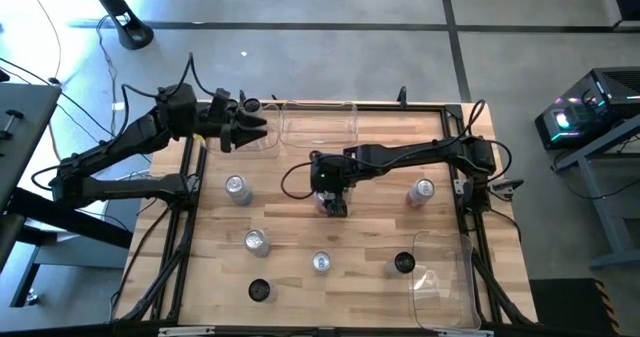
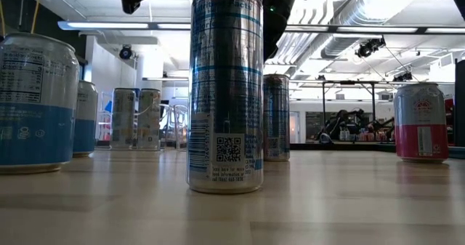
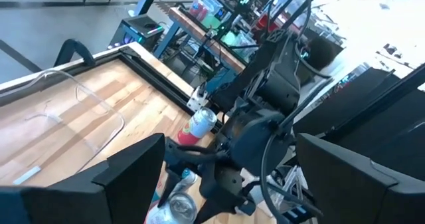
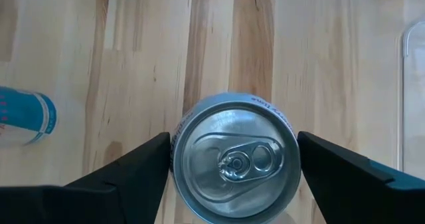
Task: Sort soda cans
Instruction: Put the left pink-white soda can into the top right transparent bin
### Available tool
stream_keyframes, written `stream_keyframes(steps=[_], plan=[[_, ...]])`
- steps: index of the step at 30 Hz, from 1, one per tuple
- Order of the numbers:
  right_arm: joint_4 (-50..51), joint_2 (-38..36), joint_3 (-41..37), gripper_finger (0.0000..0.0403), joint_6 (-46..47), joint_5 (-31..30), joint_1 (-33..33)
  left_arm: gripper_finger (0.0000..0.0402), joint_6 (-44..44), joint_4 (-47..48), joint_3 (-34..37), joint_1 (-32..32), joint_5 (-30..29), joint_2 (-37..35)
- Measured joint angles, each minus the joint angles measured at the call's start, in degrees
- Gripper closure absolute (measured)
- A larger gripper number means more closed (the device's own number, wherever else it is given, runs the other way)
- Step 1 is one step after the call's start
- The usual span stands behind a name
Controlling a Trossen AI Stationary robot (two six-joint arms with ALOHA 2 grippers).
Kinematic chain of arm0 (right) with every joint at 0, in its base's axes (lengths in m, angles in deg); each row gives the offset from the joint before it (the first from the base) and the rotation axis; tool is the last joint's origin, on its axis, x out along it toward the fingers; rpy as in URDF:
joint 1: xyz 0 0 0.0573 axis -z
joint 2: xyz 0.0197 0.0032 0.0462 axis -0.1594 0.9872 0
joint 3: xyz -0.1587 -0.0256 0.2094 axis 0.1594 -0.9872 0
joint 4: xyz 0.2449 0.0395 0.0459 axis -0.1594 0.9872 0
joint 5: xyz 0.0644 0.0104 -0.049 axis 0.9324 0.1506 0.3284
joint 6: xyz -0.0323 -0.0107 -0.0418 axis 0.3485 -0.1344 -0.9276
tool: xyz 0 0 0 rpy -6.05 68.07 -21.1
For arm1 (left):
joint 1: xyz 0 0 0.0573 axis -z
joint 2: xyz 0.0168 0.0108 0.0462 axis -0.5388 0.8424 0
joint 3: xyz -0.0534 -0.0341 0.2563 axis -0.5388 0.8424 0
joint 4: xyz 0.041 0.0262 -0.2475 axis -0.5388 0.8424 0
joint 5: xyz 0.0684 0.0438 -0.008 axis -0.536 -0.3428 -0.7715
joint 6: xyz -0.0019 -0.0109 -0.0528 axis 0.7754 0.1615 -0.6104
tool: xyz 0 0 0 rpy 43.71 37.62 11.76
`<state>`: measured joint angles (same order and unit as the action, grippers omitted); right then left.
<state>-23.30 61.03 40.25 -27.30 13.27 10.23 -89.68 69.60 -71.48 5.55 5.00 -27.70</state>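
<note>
Several soda cans stand upright on the wooden table: silver ones (image 1: 236,187), (image 1: 256,240), (image 1: 321,262), black-topped ones (image 1: 258,290), (image 1: 403,264), and a silver-and-pink one (image 1: 422,190). My right gripper (image 1: 331,195) is open over the table's middle and points down. Its fingers (image 4: 136,174) stand on either side of the top of a silver can (image 4: 234,159), which stands on the table. I cannot tell whether they touch it. My left gripper (image 1: 250,129) is open and empty, raised at the far left beside a clear bin.
A clear bin (image 1: 318,125) stands at the far edge and another (image 1: 445,277) at the near right corner. A tall silver-blue can (image 2: 225,92) stands close before the low camera. Black frame rails run along the table's left and right sides. Bare wood lies between the cans.
</note>
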Motion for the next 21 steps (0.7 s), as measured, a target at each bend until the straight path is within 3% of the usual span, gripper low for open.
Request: stream_keyframes(steps=[21], plan=[[0.7, 1.3, 0.3, 0.0098, -1.1, 0.9, 0.3, 0.0069, -4.5, -4.2, 0.0, 0.0, 0.0, 0.0]])
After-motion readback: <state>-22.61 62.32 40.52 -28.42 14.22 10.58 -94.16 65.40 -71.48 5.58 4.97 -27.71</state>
